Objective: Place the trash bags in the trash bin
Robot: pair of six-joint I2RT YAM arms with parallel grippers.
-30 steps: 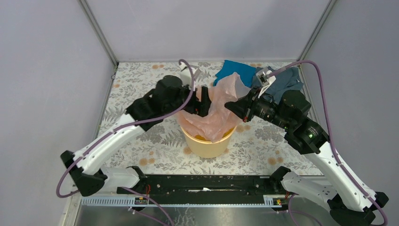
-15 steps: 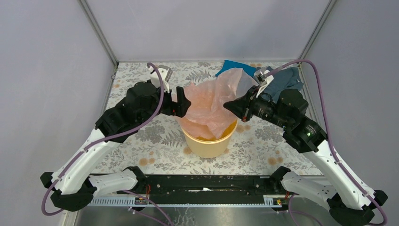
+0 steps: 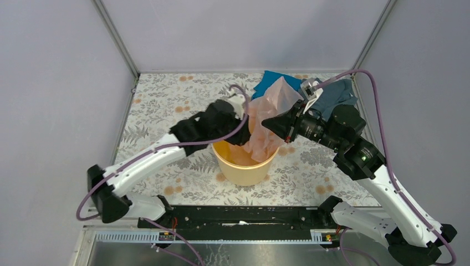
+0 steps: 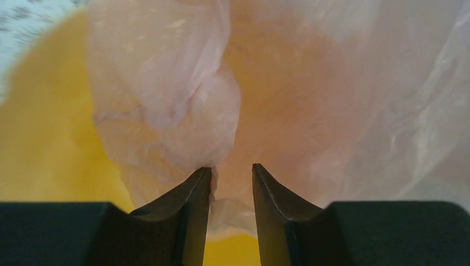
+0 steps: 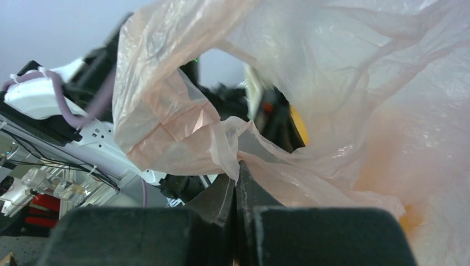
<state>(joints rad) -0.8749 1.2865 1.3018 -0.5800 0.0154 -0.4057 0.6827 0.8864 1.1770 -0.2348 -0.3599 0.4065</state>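
Note:
The yellow-orange trash bin (image 3: 244, 174) stands in the middle of the floral table. A wrinkled pale-pink trash bag (image 3: 272, 102) rises in a peak above the bin's far right rim, and its lower part hangs inside. My right gripper (image 3: 265, 123) is shut on a fold of the bag (image 5: 332, 83), its tips (image 5: 238, 164) pinching the film. My left gripper (image 3: 244, 134) reaches over the bin's far left rim. In the left wrist view its jaws (image 4: 231, 169) stand narrowly apart, with bag film (image 4: 183, 111) lying in the gap against the left finger (image 4: 197, 191). The bin's yellow inner wall (image 4: 44, 138) shows behind.
A blue cloth (image 3: 271, 79) and a grey-blue cloth (image 3: 339, 95) lie at the back right of the table (image 3: 166, 100), behind the bag and the right arm. Grey walls close in the table on three sides.
My left arm swung back from left of the bin to over its rim, and its jaws narrowed from wide open. The bag now stands in a narrower peak. The right gripper stayed put.

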